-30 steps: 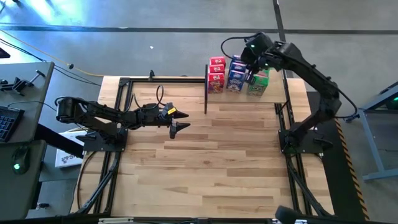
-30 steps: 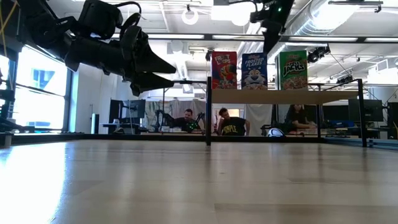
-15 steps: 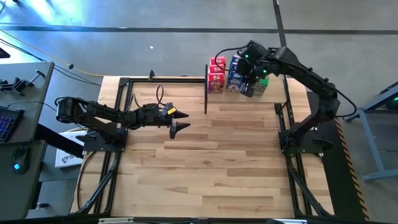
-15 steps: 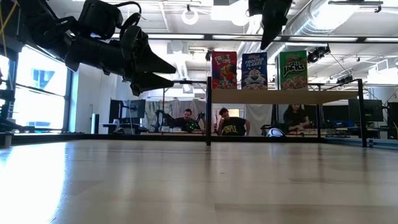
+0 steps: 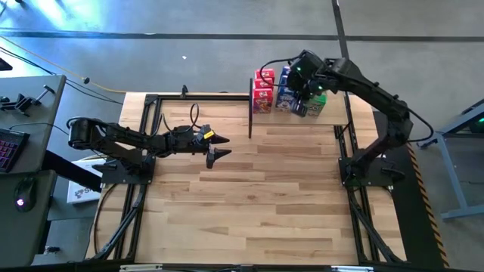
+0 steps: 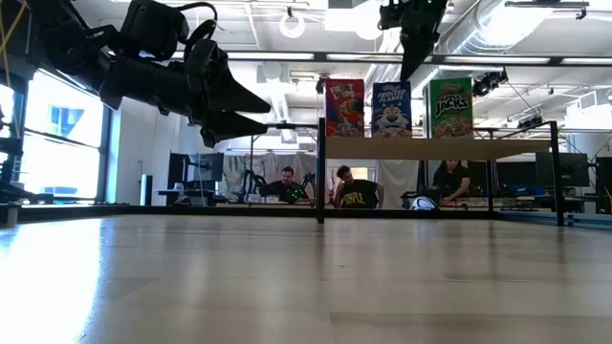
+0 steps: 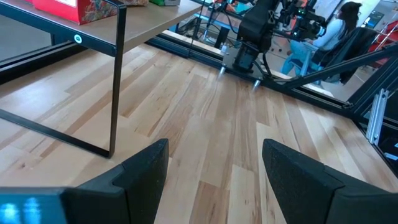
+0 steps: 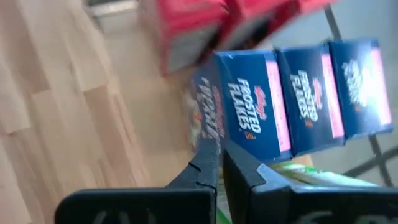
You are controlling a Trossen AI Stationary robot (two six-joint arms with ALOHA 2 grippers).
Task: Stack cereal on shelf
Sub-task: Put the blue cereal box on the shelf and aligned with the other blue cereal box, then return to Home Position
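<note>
The left gripper [image 5: 214, 148] hangs over bare tabletop [image 5: 265, 196], well apart from the shelf [image 5: 333, 115]. Its jaws stand wide with nothing between them. This arm waits.

The right gripper [image 5: 300, 108] hangs above the front edge of the shelf. Its jaws are pressed together and hold nothing. The fingertips [image 8: 214, 152] point down at the gap between the front blue Frosted Flakes box [image 8: 252, 109] and the green boxes [image 5: 314, 103].

The cereal stands upright on the shelf in three rows: red boxes [image 5: 263, 91] farthest from the closed jaws, blue in the middle, green just beside the tips. From table level, one front of each colour shows: red [image 6: 344, 108], blue [image 6: 390, 109], green [image 6: 449, 108].

Handling, judged from appearance:
- The boxes are thin printed card, probably light and easily tipped.
- The glossy faces are likely slippery and will dent under hard squeezing.
- Grip across the two narrow sides, near the top, with moderate force.
- A nudge with shut jaws could topple a neighbouring box.
</note>
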